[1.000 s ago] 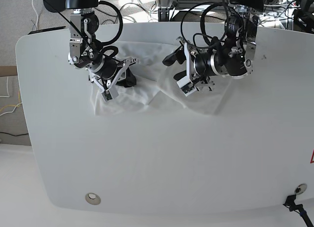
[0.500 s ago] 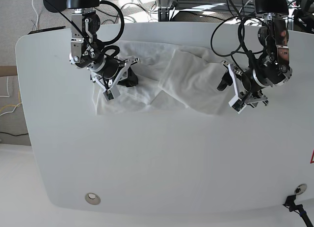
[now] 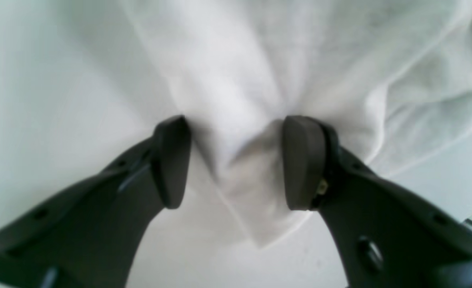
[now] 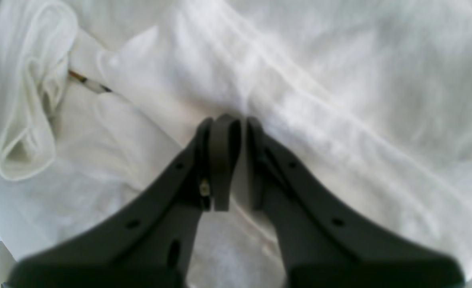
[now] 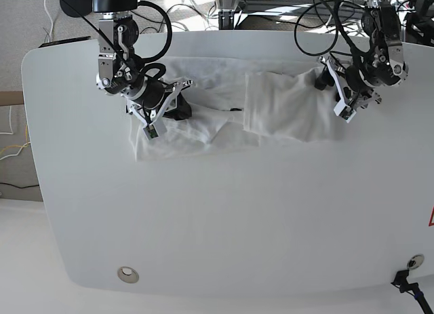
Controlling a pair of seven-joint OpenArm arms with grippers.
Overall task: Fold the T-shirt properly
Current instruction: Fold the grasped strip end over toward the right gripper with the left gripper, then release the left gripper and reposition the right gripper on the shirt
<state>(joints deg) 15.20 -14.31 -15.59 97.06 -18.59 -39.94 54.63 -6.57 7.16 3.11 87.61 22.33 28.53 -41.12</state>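
The white T-shirt [image 5: 271, 107] lies crumpled along the back of the table, print not visible. My left gripper [image 5: 341, 93] is at the shirt's right end. In the left wrist view its jaws [image 3: 238, 164] stand wide apart with a bunched fold of the T-shirt [image 3: 252, 80] between the pads [image 3: 172, 160]. My right gripper [image 5: 159, 114] is at the shirt's left part. In the right wrist view it [image 4: 236, 140] is shut on a ridge of the T-shirt [image 4: 340, 100]. The ribbed collar [image 4: 20, 120] and a small dark tag [image 4: 90, 84] lie to its left.
The white table [image 5: 237, 226] extends toward the front, with a round metal grommet [image 5: 127, 275] near its front left edge. Cables and arm mounts [image 5: 230, 2] crowd the back edge. A black cable plug [image 5: 407, 280] sits at the front right corner.
My left gripper has swung right and toward the back of the table, drawing the shirt's right part out with it. My right gripper has stayed in place on the cloth.
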